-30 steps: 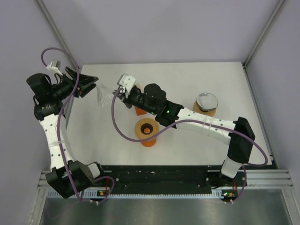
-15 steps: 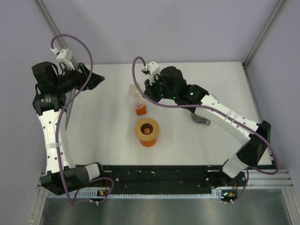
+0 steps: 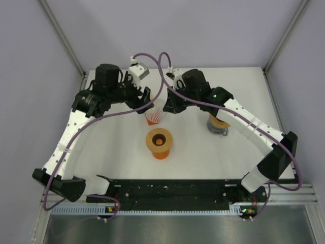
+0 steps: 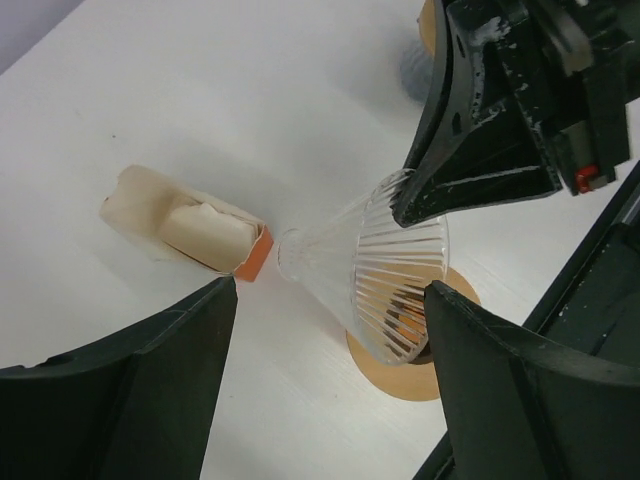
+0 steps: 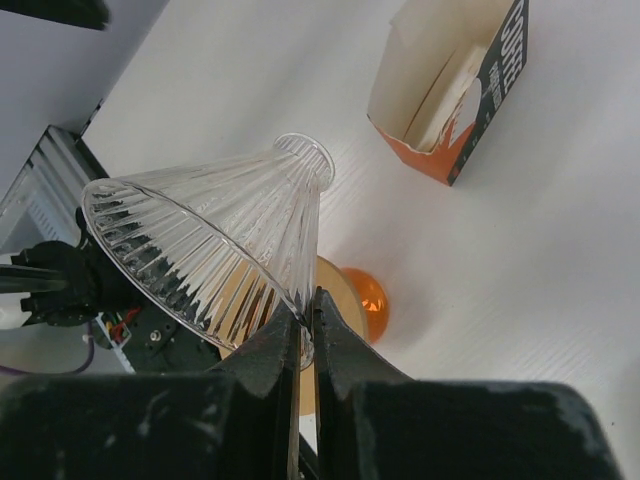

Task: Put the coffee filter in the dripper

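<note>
The coffee filter [image 5: 210,235] looks like a see-through ribbed cone, and it hangs tilted in the air with my right gripper [image 5: 307,310] shut on its wide rim. From above the cone [image 3: 158,114] hovers over the far side of the dripper [image 3: 159,141], an orange vessel with a tan ring rim and a dark hole. My left gripper [image 4: 332,290] is open, its jaws wide on either side of the cone [image 4: 370,270] without touching it. The dripper's ring [image 4: 400,375] shows below the cone's mouth.
A small orange carton [image 3: 151,121] with cream paper inside lies just behind the dripper, also seen as the carton [image 4: 185,232] and the carton [image 5: 450,90]. A second tan-ringed stand with a grey piece [image 3: 222,123] sits to the right. Both arms crowd the table's far middle.
My left arm swung in from the far left to the middle and its jaws widened. The right gripper carried the cone rightward, from beside the left gripper to above the carton and dripper.
</note>
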`<state>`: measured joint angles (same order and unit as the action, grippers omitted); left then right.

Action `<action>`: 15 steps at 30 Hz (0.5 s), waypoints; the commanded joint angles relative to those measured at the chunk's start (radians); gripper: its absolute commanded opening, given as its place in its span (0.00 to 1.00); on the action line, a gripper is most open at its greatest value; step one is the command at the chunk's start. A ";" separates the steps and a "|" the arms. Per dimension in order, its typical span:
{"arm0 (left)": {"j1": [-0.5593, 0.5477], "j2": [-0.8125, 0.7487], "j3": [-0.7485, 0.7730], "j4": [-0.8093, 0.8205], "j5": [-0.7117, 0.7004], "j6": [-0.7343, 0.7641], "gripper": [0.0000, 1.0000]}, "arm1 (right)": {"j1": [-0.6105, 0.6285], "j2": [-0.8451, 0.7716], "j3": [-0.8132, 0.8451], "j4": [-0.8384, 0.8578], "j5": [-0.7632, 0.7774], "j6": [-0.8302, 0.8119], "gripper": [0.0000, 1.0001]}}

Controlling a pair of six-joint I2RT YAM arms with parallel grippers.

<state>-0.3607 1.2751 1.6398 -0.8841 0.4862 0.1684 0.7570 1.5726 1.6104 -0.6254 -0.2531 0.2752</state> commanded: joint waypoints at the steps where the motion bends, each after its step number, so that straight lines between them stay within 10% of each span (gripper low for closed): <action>1: -0.055 0.064 -0.009 0.042 -0.176 0.069 0.80 | 0.010 -0.014 0.010 0.026 -0.044 0.061 0.00; 7: -0.113 0.102 -0.052 0.068 -0.221 0.097 0.52 | 0.010 -0.048 -0.015 0.032 -0.037 0.061 0.00; 13: -0.124 0.115 -0.057 0.054 -0.212 0.080 0.00 | 0.007 -0.057 -0.020 0.050 -0.092 0.048 0.00; 15: -0.121 0.125 -0.040 0.016 -0.198 0.039 0.00 | 0.001 -0.072 -0.018 0.053 -0.112 0.041 0.27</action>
<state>-0.4931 1.3979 1.5780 -0.8688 0.2714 0.2497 0.7616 1.5700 1.5780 -0.6147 -0.2798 0.3485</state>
